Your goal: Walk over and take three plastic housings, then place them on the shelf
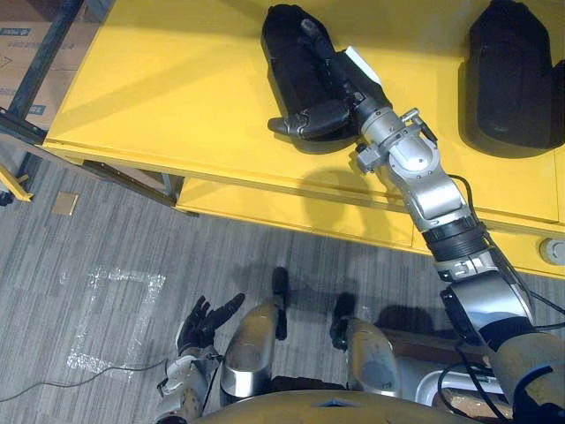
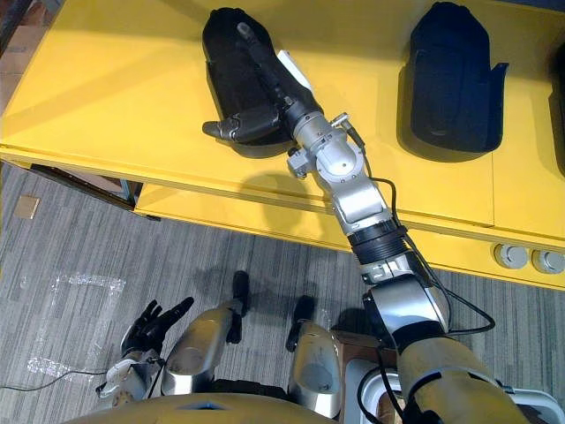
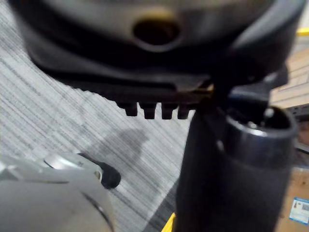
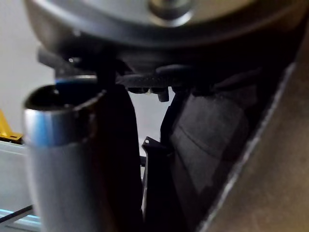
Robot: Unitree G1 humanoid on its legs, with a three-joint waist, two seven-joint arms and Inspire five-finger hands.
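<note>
Three black plastic housings lie on the yellow table (image 1: 177,97). My right hand (image 1: 328,93) reaches over the table's front edge onto the left housing (image 1: 291,53). Its fingers (image 2: 260,53) run along the housing's top. The thumb (image 2: 238,126) lies across the near end. In the right wrist view the housing's wall (image 4: 159,188) stands just past the thumb (image 4: 63,159). The second housing (image 2: 450,79) lies untouched further right. My left hand (image 1: 207,318) hangs low over the carpet, open with its fingers spread.
The table's front edge (image 2: 221,212) runs between me and the housings. Two round silver fittings (image 2: 528,258) sit on its front face at the right. A dark metal frame (image 1: 22,115) and cardboard boxes (image 1: 26,35) stand at the left. Clear tape marks (image 1: 115,318) lie on the carpet.
</note>
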